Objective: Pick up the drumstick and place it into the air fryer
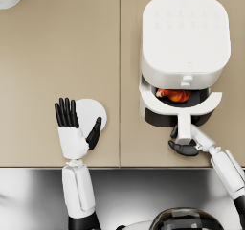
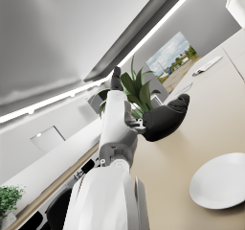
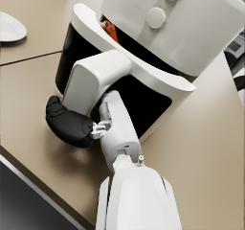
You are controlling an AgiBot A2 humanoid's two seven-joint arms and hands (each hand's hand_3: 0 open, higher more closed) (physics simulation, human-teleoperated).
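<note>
Inside, one drumstick (image 1: 174,95) lies in the single air fryer (image 1: 184,37); right hand (image 1: 184,146) grips its drawer handle (image 1: 184,132). Left hand (image 1: 74,123), fingers together, hovers over one plate (image 1: 95,110).

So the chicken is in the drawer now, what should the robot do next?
Probably push the drawer shut. The orange-brown drumstick already lies in the white air fryer's pulled-out drawer, and the right hand is at the drawer's white handle. The left hand holds nothing above the round white plate.
</note>
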